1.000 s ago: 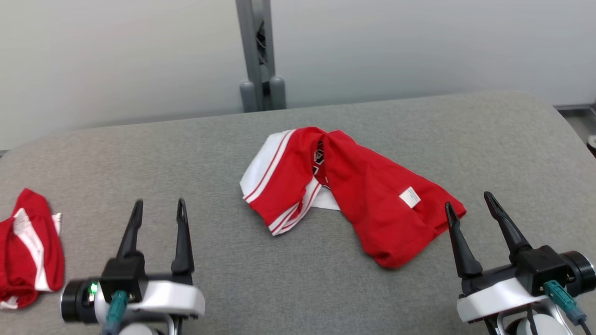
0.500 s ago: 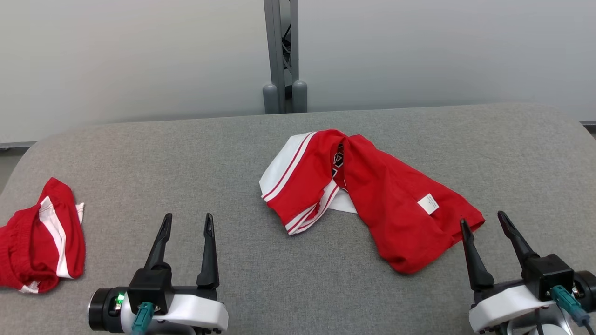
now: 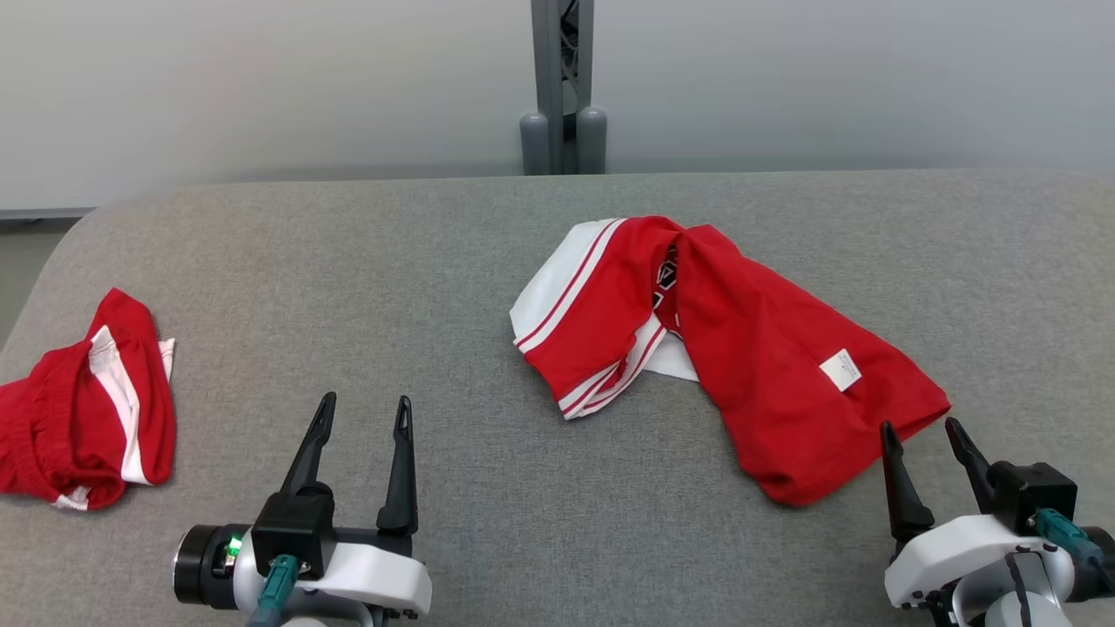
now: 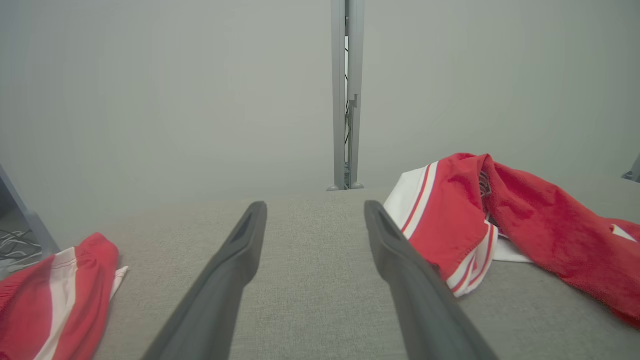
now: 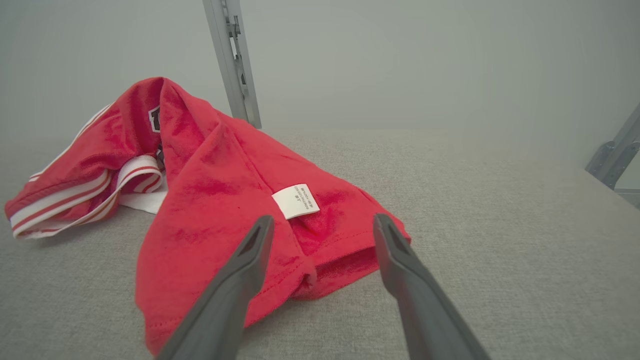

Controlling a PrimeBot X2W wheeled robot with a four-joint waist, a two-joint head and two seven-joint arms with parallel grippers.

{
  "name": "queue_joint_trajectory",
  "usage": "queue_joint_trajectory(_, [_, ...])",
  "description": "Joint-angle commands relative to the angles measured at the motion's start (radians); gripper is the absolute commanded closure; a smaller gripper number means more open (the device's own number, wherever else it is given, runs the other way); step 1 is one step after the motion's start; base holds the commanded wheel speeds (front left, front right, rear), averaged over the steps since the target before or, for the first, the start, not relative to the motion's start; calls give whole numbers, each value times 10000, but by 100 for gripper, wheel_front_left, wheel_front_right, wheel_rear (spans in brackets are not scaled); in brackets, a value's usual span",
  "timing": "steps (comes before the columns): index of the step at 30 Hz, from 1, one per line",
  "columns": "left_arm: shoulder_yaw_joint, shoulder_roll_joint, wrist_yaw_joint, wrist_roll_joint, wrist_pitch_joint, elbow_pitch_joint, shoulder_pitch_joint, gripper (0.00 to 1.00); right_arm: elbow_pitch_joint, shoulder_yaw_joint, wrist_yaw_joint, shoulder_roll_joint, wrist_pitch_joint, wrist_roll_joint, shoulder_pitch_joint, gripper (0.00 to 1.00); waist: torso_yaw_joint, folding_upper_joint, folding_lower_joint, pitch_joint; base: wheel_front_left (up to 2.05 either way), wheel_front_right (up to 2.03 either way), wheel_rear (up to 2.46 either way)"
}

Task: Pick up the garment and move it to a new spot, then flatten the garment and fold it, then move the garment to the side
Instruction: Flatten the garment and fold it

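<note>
Grey table (image 3: 348, 261): two red garments (image 3: 766, 374) (image 3: 52, 427), one perhaps shorts.

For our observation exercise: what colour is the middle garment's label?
White label with small dark print, clearest in the right wrist view.

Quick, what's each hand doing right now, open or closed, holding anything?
Left hand: open, holding nothing.
Right hand: open, holding nothing, close to the near edge of the red garment.

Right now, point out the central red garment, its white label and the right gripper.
central red garment (image 3: 766, 366), head view, red body fabric.
white label (image 5: 295, 200), right wrist view, label's middle.
right gripper (image 3: 919, 425), head view, midway between open fingertips.
</note>
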Motion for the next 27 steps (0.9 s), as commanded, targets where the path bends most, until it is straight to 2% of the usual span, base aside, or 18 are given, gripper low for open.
queue_joint_trajectory(1, [29,41,-58,56,-8,9,-187,0,45,-19,-3,-50,-18,90,-121,0,64,0,0,57,0,0,0])
queue_joint_trajectory(13, [1,37,-39,96,-8,2,-341,0,1276,111,-3,-40,-16,936,-448,0,339,0,0,281,0,0,0])
queue_joint_trajectory(20, [-154,43,-6,476,-8,30,-415,0,1438,329,-3,-46,-18,1246,-542,0,396,0,0,386,0,0,0])
queue_joint_trajectory(21, [-182,39,1,463,-8,20,-450,0,1439,337,-3,-43,-18,1310,-566,21,412,0,0,422,0,0,0])
queue_joint_trajectory(22, [-204,39,3,452,-8,9,-492,0,1428,355,-3,-41,-18,1336,-590,53,429,0,0,456,0,0,0])
queue_joint_trajectory(23, [-221,40,11,434,-8,7,-524,0,1421,380,-3,-41,-18,1320,-603,71,448,0,0,483,0,0,0])
queue_joint_trajectory(24, [-243,40,13,426,-8,14,-545,0,1404,394,-3,-44,-18,1236,-610,96,467,0,0,507,0,0,0])
queue_joint_trajectory(25, [-261,40,11,429,-8,24,-551,0,1381,388,-3,-46,-18,1199,-612,100,484,0,0,527,0,0,0])
queue_joint_trajectory(27, [-291,39,19,476,-8,67,-570,0,1307,400,-3,-44,-18,1135,-625,100,512,0,0,556,0,0,0])
